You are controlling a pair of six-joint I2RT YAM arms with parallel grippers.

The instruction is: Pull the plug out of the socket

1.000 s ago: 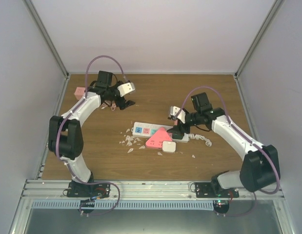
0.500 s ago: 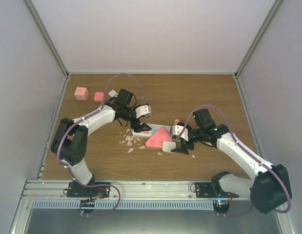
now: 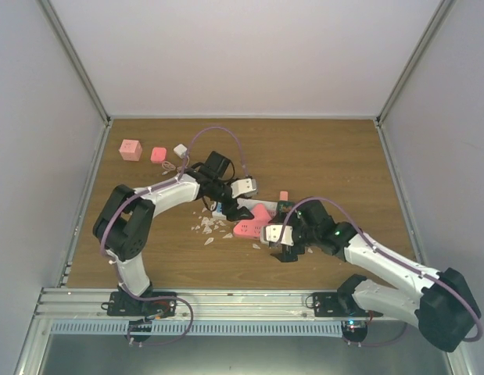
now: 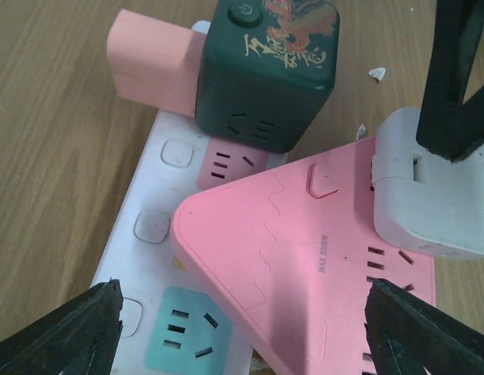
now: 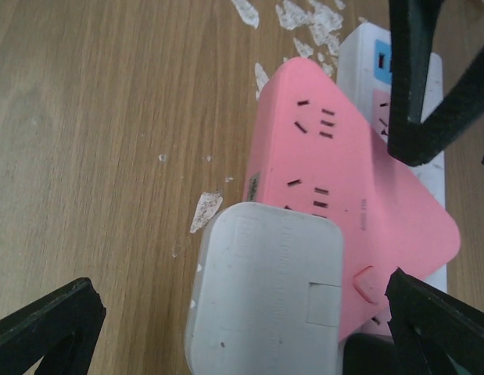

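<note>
The power strip point(image 4: 159, 234) lay near the middle of the wooden table point(image 5: 93, 117), running from the lower left of the left wrist view up toward its top centre. Its teal and pink outlet faces showed beside what was plugged in.

A pink triangular adapter point(image 4: 304, 258) sat across the strip's middle. A white charger point(image 4: 429, 203) was plugged into that adapter at the right of the frame. A dark green cube adapter point(image 4: 265, 70) and a pink block plug point(image 4: 148, 58) occupied the strip's far end at the top.

The left gripper point(image 4: 243, 312) hovered over the strip and the triangular adapter with its fingers spread wide, pinching nothing. The right gripper point(image 5: 243, 293) was also spread wide, straddling the white charger at the bottom centre of its own view without closing on it. White chips point(image 5: 304, 12) littered the wood at the top.

As a judgement, the task was at the approach stage. Every plug looked seated and nothing was grasped. What seemed left was to pin the strip, close on a plug and pull it free. Which plug was meant could not be told.
</note>
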